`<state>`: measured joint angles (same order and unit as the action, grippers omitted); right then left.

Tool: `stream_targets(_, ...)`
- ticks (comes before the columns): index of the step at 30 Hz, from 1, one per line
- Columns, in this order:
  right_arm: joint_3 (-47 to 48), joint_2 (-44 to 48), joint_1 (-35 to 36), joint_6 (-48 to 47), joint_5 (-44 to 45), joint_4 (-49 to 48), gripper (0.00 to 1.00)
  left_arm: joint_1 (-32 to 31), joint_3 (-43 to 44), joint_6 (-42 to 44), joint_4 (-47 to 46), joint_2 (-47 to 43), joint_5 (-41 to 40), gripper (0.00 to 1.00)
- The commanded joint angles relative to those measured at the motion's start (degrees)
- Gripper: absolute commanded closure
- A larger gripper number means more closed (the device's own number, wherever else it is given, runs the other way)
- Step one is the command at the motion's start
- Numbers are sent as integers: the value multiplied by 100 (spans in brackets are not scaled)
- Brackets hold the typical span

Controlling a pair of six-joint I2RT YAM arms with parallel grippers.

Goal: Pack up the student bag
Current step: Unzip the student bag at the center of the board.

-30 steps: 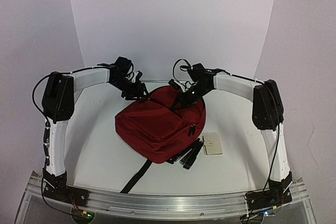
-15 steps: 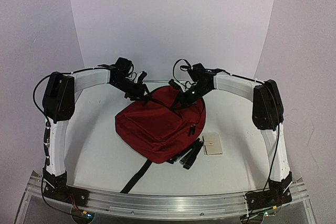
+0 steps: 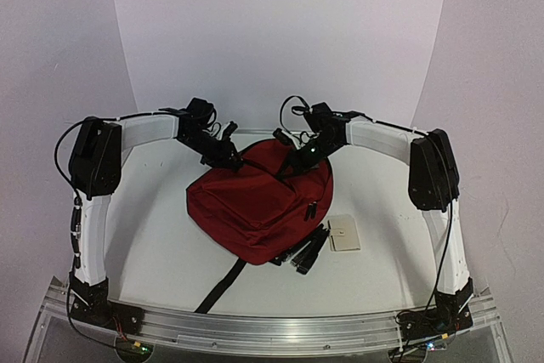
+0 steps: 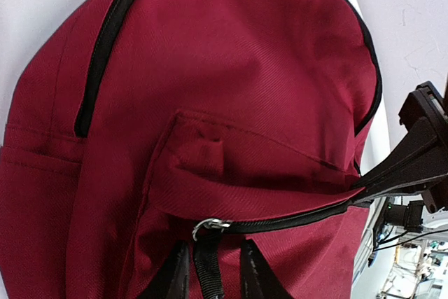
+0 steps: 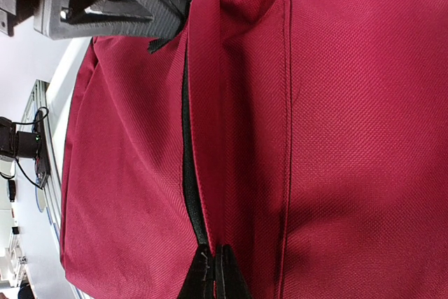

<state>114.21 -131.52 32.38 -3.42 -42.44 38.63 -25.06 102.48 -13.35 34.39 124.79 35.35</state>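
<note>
The student bag (image 3: pixel 255 201), dark red with black zippers, lies in the middle of the table. My left gripper (image 3: pixel 228 155) is at its far left corner. In the left wrist view the fingers (image 4: pixel 213 250) straddle the black pull strap (image 4: pixel 205 265) under the metal zipper slider (image 4: pixel 208 227). They are narrowly open, with a gap on the right side. My right gripper (image 3: pixel 293 163) is at the bag's far right top. In the right wrist view its fingers (image 5: pixel 218 251) are shut on the bag's fabric fold beside the black zipper line (image 5: pixel 187 138).
A small beige card (image 3: pixel 344 233) lies on the table right of the bag. Black straps and buckles (image 3: pixel 308 251) trail from the bag's near right side. One long strap (image 3: pixel 219 288) runs towards the front rail (image 3: pixel 272 329).
My left gripper has moved right onto the bag's top corner, and its fingers have narrowed around the zipper pull. The right gripper and the bag have stayed put.
</note>
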Motion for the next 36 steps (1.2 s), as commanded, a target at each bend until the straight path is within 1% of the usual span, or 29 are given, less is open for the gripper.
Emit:
stream_targets(1, -2, 210, -77, -64, 60, 12, 100, 27, -111, 33, -75, -277, -64, 72)
stream_targets(3, -20, 209, -81, -60, 60, 13, 100, 23, -103, 6, -85, -242, -72, 73)
stream_targets(4, -22, 211, -83, -55, 61, 12, 100, 22, -78, 0, -82, -222, -56, 76)
stream_targets(5, -29, 207, -83, -54, 67, 7, 100, 16, -62, -1, -81, -223, -25, 79)
stream_targets(7, -15, 195, -81, -32, 94, 13, 100, 6, -42, -9, -76, -277, -27, 92)
stream_targets(8, -14, 195, -80, -23, 104, 13, 100, -6, -47, -9, -78, -327, -56, 97)
stream_targets(9, -8, 192, -82, -15, 113, 9, 100, -29, -54, -10, -81, -386, -96, 99)
stream_targets(13, 15, 165, -83, 33, 127, -8, 100, -163, -125, 29, -52, -699, -204, 100)
stream_targets(19, 19, 152, -81, 83, 130, -37, 100, -597, -191, 213, 125, -943, -446, 100)
stream_targets(25, 18, 135, -80, 127, 115, -57, 100, -1048, -83, 298, 291, -801, -585, 100)
stream_targets(33, 6, 170, -79, 183, -3, -96, 100, -1471, -115, 195, -4, -751, -490, 100)
stream_targets(36, -4, 174, -81, 219, -128, -107, 100, -1677, -160, 153, -154, -772, -583, 100)
